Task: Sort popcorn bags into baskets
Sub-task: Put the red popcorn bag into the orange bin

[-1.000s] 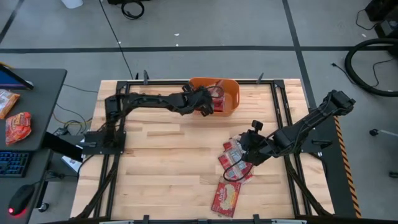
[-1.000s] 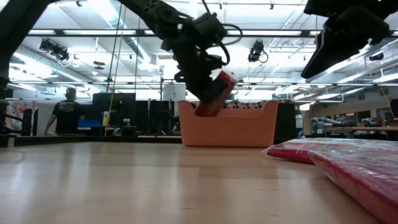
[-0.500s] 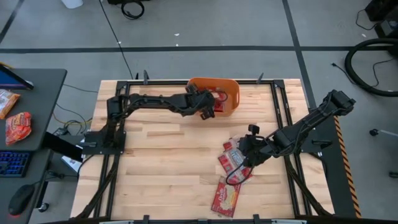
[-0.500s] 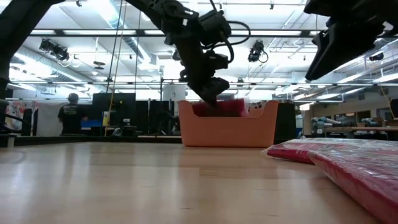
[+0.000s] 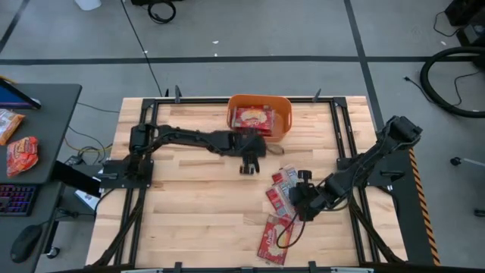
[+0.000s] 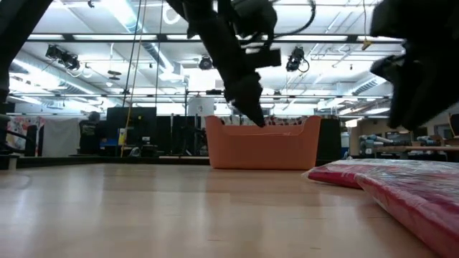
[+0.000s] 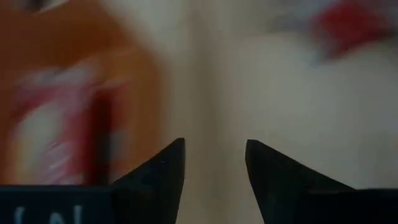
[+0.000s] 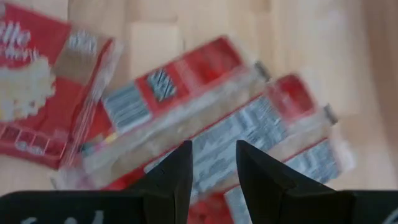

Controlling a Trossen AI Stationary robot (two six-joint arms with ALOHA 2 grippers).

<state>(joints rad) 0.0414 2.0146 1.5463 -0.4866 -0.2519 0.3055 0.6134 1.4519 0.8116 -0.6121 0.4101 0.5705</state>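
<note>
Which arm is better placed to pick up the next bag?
The right: its open hand hangs over the bags on the table; the empty left hand is beside the basket.

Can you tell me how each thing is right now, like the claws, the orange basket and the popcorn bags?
Left gripper: open, empty, above the table beside the basket.
Right gripper: open, empty, over the loose bags.
Basket: upright, a popcorn bag lying flat inside.
Loose bags: overlapping pile on the table.
Single bag: flat on the table near the front edge.
</note>
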